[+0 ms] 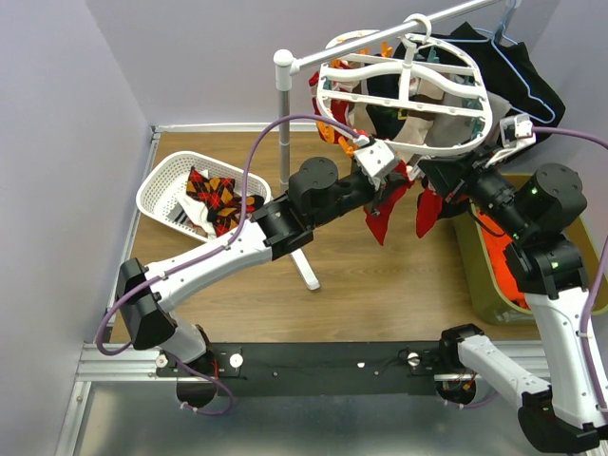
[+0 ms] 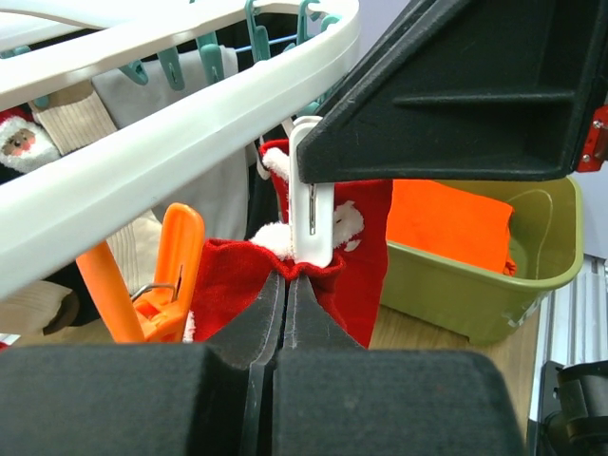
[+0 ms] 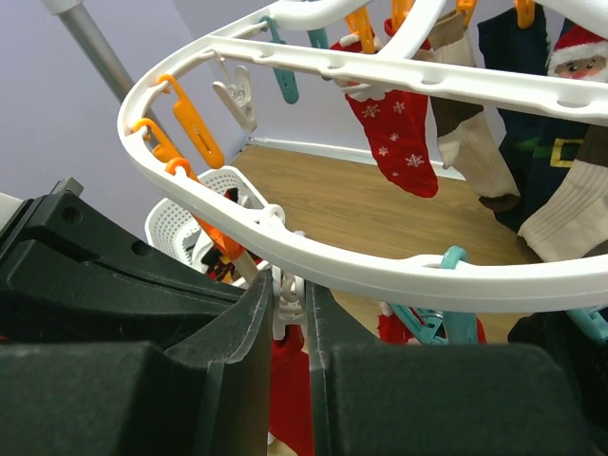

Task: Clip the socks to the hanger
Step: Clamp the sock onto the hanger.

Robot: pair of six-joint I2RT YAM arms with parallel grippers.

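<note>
Left pincer (image 2: 285, 290) pinches one red sock (image 2: 233, 285); right pincer (image 3: 288, 302) squeezes one white clip (image 2: 312, 209).

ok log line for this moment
phase: clipping | left gripper: shut on red sock | right gripper: shut on white clip | hanger: hooked on rail

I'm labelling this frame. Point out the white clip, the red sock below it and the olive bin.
white clip (image 2: 312, 214), left wrist view, middle of its body.
red sock (image 2: 233, 290), left wrist view, red cloth below the cuff.
olive bin (image 2: 475, 299), left wrist view, its near wall.
</note>
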